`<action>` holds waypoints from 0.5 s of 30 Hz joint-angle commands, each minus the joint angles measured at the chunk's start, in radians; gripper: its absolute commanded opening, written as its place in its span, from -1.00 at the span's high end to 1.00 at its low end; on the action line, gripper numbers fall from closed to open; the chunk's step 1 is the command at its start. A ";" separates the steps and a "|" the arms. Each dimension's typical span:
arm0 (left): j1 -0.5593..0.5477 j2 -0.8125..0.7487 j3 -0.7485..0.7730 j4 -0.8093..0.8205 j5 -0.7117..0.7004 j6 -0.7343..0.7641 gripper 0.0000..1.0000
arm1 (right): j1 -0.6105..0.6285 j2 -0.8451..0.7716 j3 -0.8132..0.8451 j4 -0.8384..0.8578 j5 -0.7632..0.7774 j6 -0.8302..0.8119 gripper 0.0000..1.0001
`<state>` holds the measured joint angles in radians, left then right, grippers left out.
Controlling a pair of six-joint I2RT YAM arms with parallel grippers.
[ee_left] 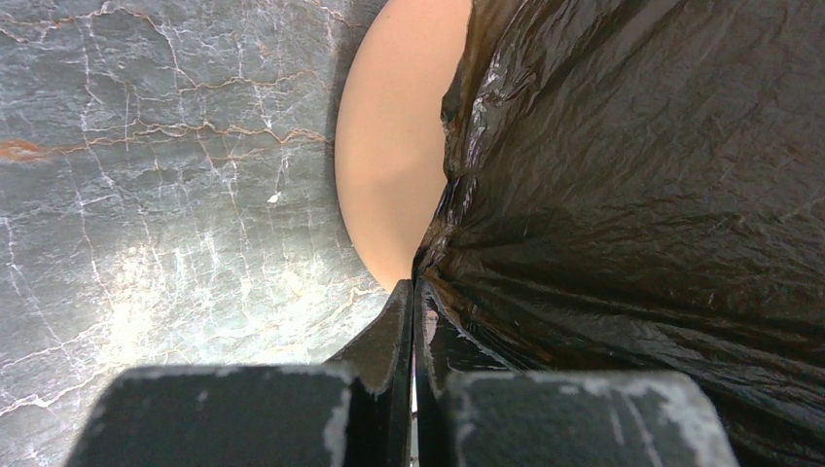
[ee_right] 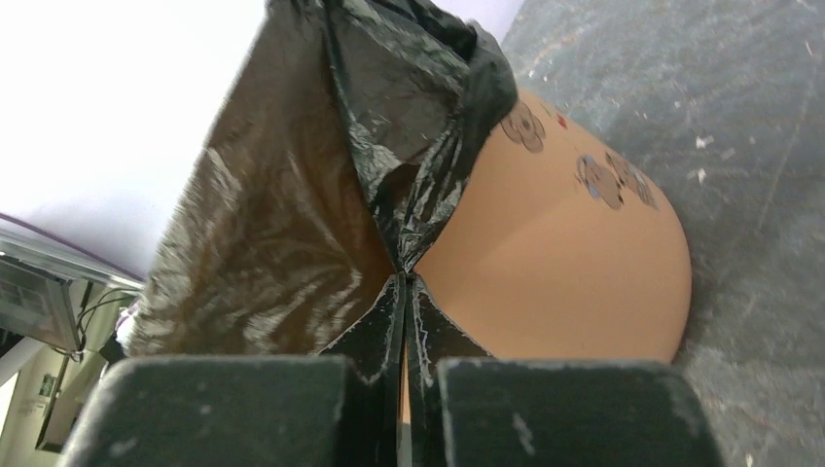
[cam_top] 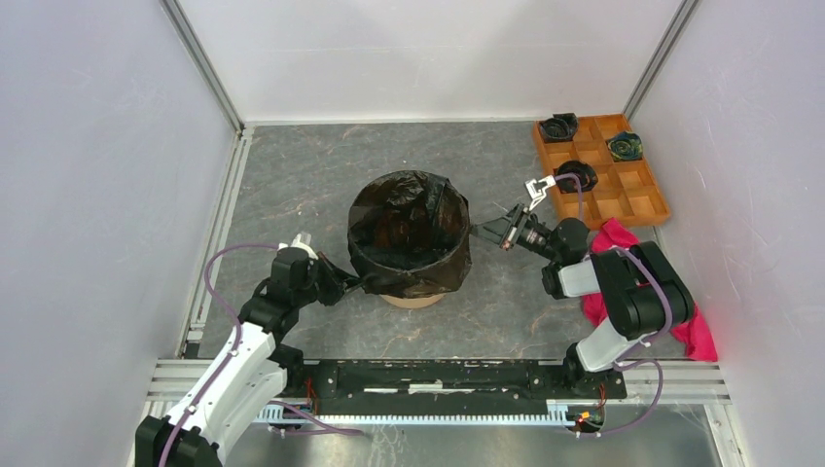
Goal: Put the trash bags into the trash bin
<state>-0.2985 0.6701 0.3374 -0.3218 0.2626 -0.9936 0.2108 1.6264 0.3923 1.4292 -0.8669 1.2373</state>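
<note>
Firmly, both jaws pinch the bag [cam_top: 409, 229] draped mouth-up over the upright bin [cam_top: 413, 301]

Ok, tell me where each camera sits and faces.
Top external: above and behind, looking down on table; left arm, right arm show.
Left wrist: behind left gripper, facing bag and bin; shut fingers show.
Right wrist: behind right gripper, facing them from the opposite side; shut fingers show.
Shared: all see the bag over the bin.
</note>
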 commanded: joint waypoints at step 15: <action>0.002 0.032 -0.036 -0.005 -0.056 0.042 0.96 | -0.008 -0.238 0.048 -0.912 0.164 -0.711 0.98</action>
<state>-0.2985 0.7113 0.3016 -0.3267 0.2325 -0.9932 0.2073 1.4647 0.3618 0.7807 -0.7700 0.7361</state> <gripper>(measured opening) 0.028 0.010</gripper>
